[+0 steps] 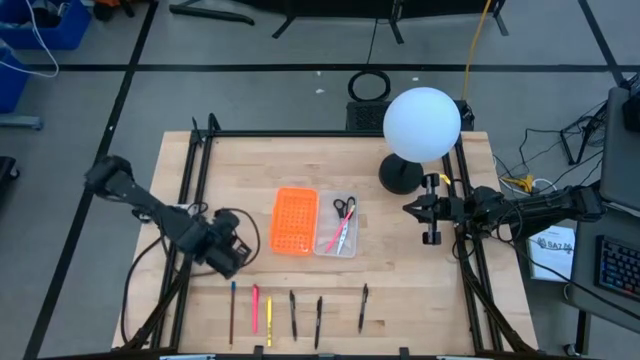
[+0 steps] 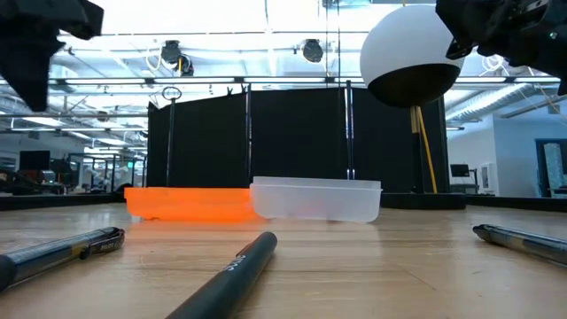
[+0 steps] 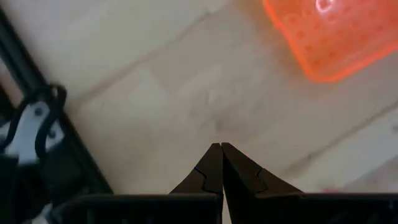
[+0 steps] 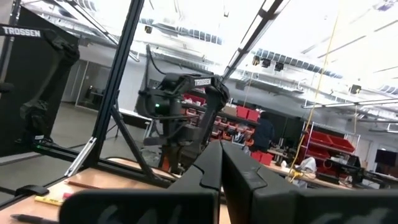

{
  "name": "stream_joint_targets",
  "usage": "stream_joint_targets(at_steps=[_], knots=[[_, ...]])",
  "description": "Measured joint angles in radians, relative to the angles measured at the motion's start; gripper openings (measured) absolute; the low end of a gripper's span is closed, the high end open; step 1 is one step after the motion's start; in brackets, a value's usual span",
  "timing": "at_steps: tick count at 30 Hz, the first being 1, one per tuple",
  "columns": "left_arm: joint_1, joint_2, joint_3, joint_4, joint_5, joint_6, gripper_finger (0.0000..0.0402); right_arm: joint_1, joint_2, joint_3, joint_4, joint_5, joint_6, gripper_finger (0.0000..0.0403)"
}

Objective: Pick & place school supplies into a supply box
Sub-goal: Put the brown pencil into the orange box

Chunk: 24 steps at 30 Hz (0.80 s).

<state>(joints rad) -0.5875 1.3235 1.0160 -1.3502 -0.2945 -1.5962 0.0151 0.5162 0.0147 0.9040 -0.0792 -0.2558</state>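
High view shows the supply box (image 1: 336, 224) mid-worktop, just beside an orange perforated piece (image 1: 294, 221). It already holds the scissors (image 1: 344, 207) and a pink pen (image 1: 338, 236). Six pens and pencils (image 1: 292, 312) lie in a row along the near edge, so most of the job is left, I judge. The left gripper (image 1: 237, 252) sits to the left of the orange piece; the right gripper (image 1: 416, 209) waits beside the box. Each wrist view shows what the overhead cannot: fingers together, holding nothing. Low view hides the box's contents behind its frosted wall.
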Motion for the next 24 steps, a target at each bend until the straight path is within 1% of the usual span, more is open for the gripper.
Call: stream_joint_targets(at_steps=[2, 7, 9, 11, 15, 17, 20, 24], knots=[[-0.030, 0.015, 0.024, -0.017, -0.001, -0.029, 0.0005, 0.000, 0.000, 0.000, 0.005, 0.000, 0.000, 0.0000], [-0.090, 0.013, 0.055, -0.020, -0.061, -0.145, 0.0007, 0.000, 0.000, 0.000, 0.013, 0.000, 0.008, 0.0000], [-0.119, 0.014, 0.054, 0.005, -0.053, -0.188, 0.0012, 0.000, 0.000, 0.000, 0.013, 0.000, 0.012, 0.0000], [-0.148, 0.024, 0.046, 0.028, -0.020, -0.258, 0.0012, 0.000, 0.000, 0.000, 0.013, -0.001, 0.026, 0.0000], [-0.201, 0.076, 0.040, 0.049, 0.103, -0.399, 0.0010, 0.000, 0.000, 0.000, 0.013, -0.001, 0.034, 0.0000], [-0.222, 0.117, 0.040, 0.075, 0.160, -0.442, 0.0015, 0.000, 0.000, 0.000, 0.012, -0.001, 0.034, 0.0000], [-0.237, 0.169, 0.039, 0.116, 0.214, -0.458, 0.0032, 0.000, 0.000, 0.000, 0.012, -0.001, 0.041, 0.0000], [-0.235, 0.226, 0.039, 0.194, 0.234, -0.488, 0.0073, 0.000, 0.000, 0.000, 0.012, -0.001, 0.060, 0.0000]])
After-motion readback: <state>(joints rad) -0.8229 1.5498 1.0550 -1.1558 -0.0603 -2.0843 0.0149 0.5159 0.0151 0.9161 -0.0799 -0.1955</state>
